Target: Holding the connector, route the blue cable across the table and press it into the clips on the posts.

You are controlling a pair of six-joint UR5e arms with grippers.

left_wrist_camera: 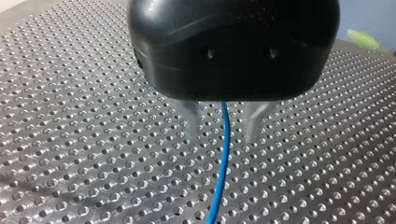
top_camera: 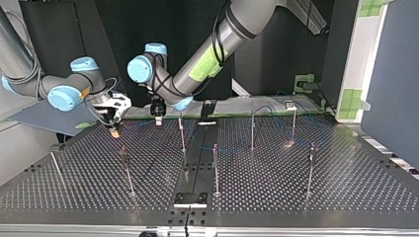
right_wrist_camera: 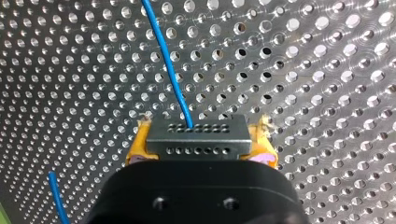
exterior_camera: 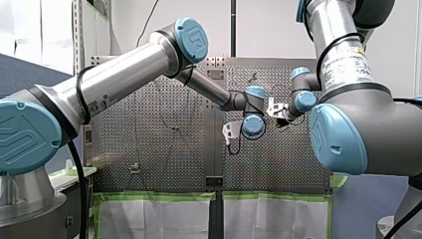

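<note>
Right pincer (right_wrist_camera: 201, 140) (the one with yellow pads (right_wrist_camera: 138, 142)) is clamped on a grey metal connector block (right_wrist_camera: 196, 128) whose face carries two rows of small holes. In the right wrist view you see the pads pressed against the block's two sides. A thin blue cable (right_wrist_camera: 170, 70) leaves the block's far face and runs ahead of the pincer over the perforated metal table (right_wrist_camera: 327, 70). A second short stretch of the same blue shows beside the pincer's black body.

Left pincer (left_wrist_camera: 223, 122) has a black body and metal fingers (left_wrist_camera: 189, 119), which stand a narrow gap apart. The cable passes between them and on across the table under the pincer. The fingers are blurred, so you cannot tell whether either one touches the cable.

In the top view the right pincer hangs low over the table's far edge at the view's left, its yellow tip close to the surface. The left pincer sits just beside it, towards the view's middle. Thin upright metal posts (top_camera: 182, 133) stand apart across the table, the nearest of them close to the left pincer. Their clips are too small to make out. Faint blue lines lie on the table among the far posts at the view's right.
</note>
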